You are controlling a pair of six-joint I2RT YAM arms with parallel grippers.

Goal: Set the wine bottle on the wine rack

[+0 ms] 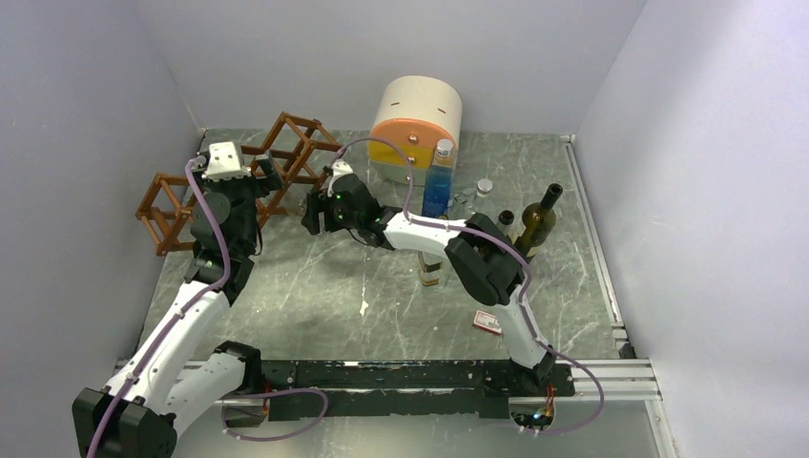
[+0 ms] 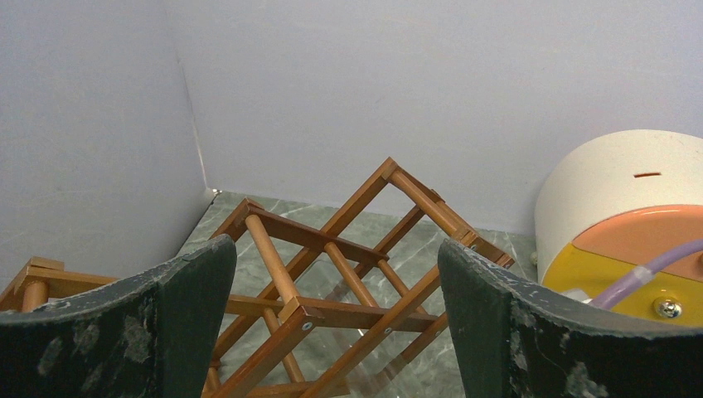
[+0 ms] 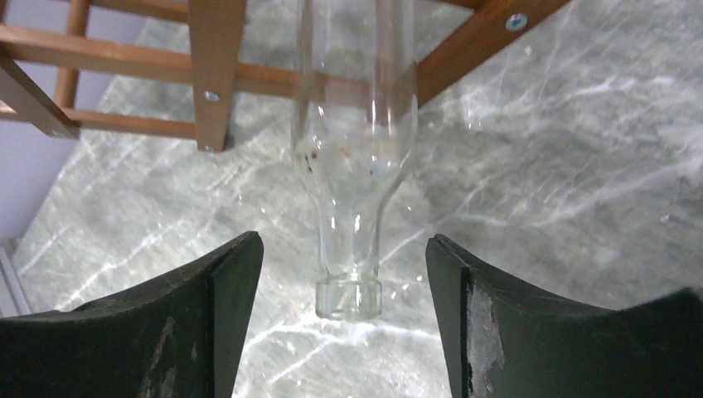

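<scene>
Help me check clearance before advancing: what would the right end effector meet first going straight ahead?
Probably the mouth of the clear glass bottle, centred ahead of the right end effector, with the wine rack behind it. Depth is unclear.

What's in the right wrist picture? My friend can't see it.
A clear glass bottle points its neck at the camera, untouched between the open fingers of the right gripper. Its body goes in among the sticks of the brown wine rack, above a grey marbled table.
</scene>
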